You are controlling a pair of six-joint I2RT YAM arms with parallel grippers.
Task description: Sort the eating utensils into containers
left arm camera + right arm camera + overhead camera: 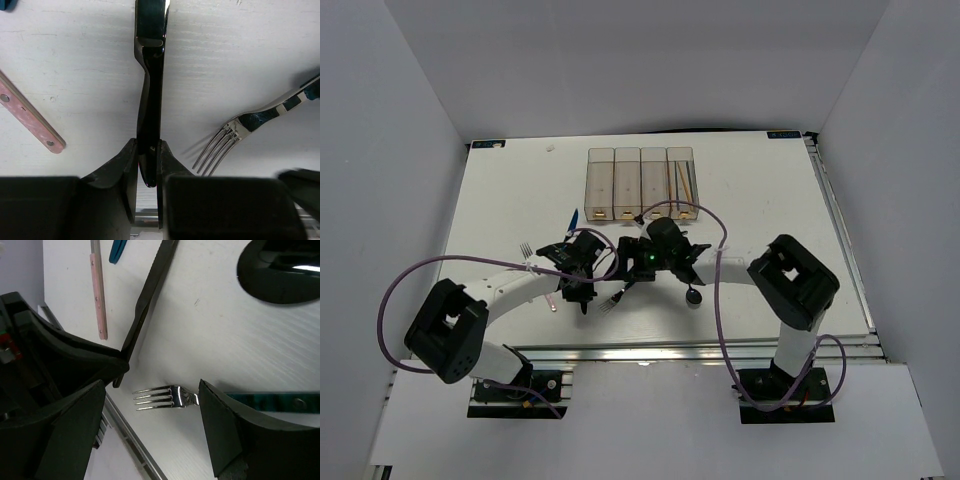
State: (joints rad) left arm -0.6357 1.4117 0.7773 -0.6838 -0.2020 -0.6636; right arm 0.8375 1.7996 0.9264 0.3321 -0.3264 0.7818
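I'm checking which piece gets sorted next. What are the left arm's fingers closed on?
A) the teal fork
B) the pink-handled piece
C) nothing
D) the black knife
D: in the left wrist view the left fingers pinch the black knife, while the teal fork and the pink handle lie untouched to either side.

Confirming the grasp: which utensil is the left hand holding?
The black knife, pinched in the left hand; the pink-handled piece and teal-handled fork lie loose.
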